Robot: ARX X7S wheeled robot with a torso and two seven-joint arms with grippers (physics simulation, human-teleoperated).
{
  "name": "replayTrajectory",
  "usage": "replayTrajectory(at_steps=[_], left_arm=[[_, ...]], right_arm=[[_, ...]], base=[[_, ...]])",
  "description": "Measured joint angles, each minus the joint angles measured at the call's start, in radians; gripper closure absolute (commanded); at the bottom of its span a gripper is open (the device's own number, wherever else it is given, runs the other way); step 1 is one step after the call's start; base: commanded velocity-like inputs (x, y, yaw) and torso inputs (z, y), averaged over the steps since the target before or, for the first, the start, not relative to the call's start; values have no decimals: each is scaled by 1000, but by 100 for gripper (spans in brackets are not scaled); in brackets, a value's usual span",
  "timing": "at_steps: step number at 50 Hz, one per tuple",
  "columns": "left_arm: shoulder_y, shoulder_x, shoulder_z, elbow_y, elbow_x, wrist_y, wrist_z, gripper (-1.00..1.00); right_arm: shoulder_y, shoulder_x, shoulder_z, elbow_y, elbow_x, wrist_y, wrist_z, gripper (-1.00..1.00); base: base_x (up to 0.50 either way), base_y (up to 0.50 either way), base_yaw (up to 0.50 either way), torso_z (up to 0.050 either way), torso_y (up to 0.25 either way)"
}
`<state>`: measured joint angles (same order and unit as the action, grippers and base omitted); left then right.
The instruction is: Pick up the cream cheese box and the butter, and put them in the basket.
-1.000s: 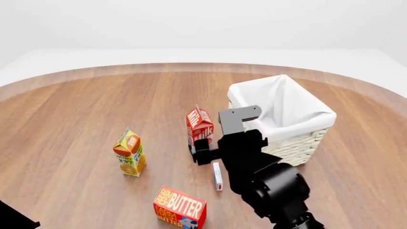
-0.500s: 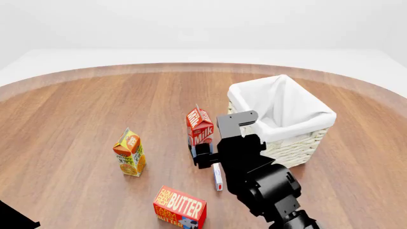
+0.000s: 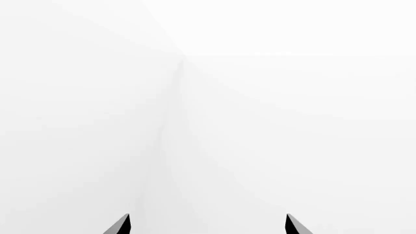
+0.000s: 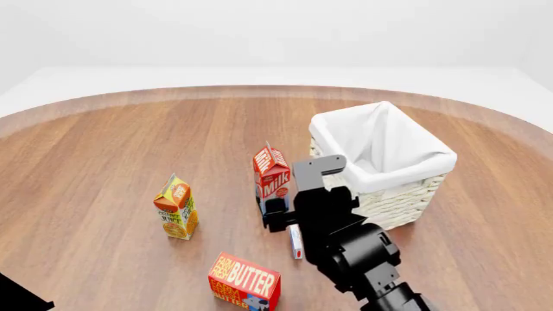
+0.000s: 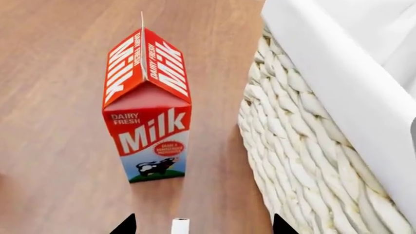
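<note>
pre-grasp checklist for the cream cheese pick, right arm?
1. Right end effector open, fingertips apart: ok.
2. Cream cheese box lying on the table, between the fingertips in the right wrist view: ok.
3. Milk carton upright, ahead of the fingertips, apart from them: ok.
4. Basket upright, nothing visible inside: ok.
5. Fingertip height over the box: cannot tell.
6. Butter untouched: ok.

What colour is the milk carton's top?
Red with white lettering on the milk carton; clearest in the right wrist view.
</note>
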<state>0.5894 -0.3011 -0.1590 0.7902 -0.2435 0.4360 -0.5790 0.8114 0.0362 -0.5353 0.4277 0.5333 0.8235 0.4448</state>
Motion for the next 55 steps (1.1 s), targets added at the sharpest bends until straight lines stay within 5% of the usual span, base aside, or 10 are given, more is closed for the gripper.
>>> replayTrajectory(at_steps=[55], left_arm=[[5,-12,5,-2,1,9,-17,-100]], right_arm=[[57,-22,-160,215,107,-129,21,-100]], base=[[0,0,0,0,0]])
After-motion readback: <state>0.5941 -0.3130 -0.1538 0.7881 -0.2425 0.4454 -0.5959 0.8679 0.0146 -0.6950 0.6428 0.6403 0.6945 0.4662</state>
